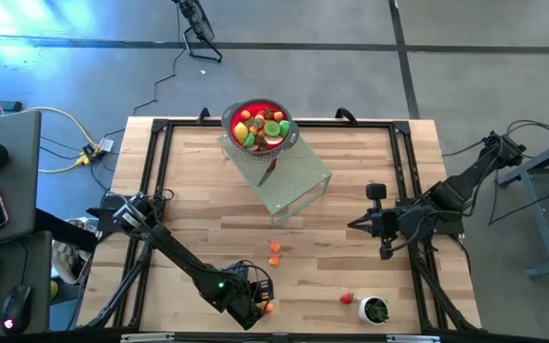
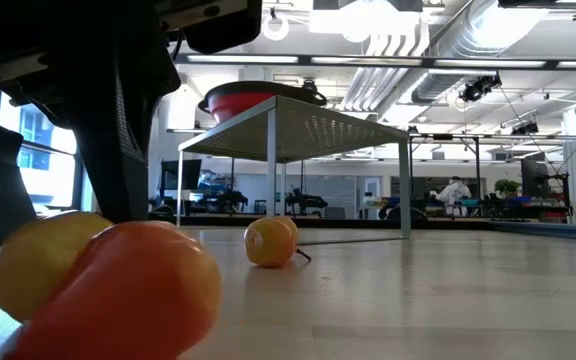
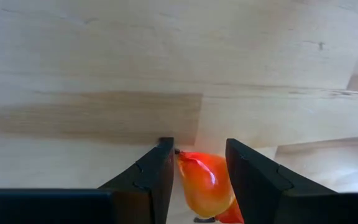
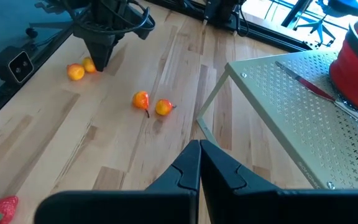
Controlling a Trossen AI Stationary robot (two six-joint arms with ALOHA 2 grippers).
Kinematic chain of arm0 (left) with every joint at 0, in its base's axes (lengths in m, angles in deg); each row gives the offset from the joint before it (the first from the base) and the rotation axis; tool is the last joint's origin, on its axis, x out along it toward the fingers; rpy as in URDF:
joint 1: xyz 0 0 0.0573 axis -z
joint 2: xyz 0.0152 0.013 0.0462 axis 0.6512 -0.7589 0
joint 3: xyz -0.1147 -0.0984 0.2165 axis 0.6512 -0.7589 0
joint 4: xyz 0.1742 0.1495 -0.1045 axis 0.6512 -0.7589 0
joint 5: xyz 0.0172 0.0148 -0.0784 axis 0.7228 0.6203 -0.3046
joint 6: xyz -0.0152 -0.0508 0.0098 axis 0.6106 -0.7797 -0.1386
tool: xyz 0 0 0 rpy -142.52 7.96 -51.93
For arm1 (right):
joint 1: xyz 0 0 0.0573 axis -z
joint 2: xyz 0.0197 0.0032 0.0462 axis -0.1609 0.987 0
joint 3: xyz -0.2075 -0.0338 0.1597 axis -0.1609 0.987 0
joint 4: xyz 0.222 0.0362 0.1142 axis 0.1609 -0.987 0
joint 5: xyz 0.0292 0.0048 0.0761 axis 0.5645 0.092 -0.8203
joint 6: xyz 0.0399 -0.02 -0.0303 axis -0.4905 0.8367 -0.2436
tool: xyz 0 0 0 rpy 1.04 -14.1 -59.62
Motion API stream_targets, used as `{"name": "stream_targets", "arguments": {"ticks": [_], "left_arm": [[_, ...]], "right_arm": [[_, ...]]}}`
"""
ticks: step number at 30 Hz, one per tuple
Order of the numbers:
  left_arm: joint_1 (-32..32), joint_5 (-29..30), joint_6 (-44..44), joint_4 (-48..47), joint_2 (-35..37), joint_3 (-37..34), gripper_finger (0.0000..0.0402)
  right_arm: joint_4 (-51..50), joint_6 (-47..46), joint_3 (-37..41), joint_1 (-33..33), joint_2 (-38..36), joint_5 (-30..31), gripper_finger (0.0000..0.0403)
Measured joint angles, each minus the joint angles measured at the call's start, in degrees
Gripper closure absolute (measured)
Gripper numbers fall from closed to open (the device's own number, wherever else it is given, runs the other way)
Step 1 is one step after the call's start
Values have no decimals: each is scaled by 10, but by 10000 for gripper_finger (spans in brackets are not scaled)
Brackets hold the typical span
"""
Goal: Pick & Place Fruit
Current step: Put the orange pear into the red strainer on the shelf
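left gripper (image 3: 199, 180): I had it down at the near edge of the table (image 1: 351, 200), fingers (image 3: 151, 180) either side of an orange-red fruit (image 3: 205, 186), not yet closed on it.
fruit at gripper: a second, yellower piece (image 2: 38, 265) sat touching the orange-red one, seen close in the low view.
near right: strawberry (image 1: 347, 298) just beside a white cup (image 1: 376, 310) with green contents.
mid table: two orange pieces (image 1: 275, 253) lay side by side, apart from both arms.
right gripper (image 4: 199, 163): I kept it waiting over the right side of the table, clenched, nothing in it.
stand (image 1: 294, 181): perforated metal, past mid table; a knife (image 1: 269, 171) lay on top.
bowl (image 1: 259, 125): red, on the stand's far corner, loaded with mixed fruit.
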Motion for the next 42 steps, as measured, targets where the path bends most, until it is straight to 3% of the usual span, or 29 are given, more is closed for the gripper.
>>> {"name": "stream_targets", "arguments": {"ticks": [6, 16, 42], "left_arm": [[0, 0, 0, -16, 0, 0, 276], [0, 16, 0, -58, 0, 0, 394], [0, 118, 81, -66, 16, 0, 401]], "right_arm": [[0, 0, 0, 0, 0, 0, 400], [0, 0, 0, 0, 0, 0, 400], [0, -1, 0, 0, 0, 0, 400]]}}
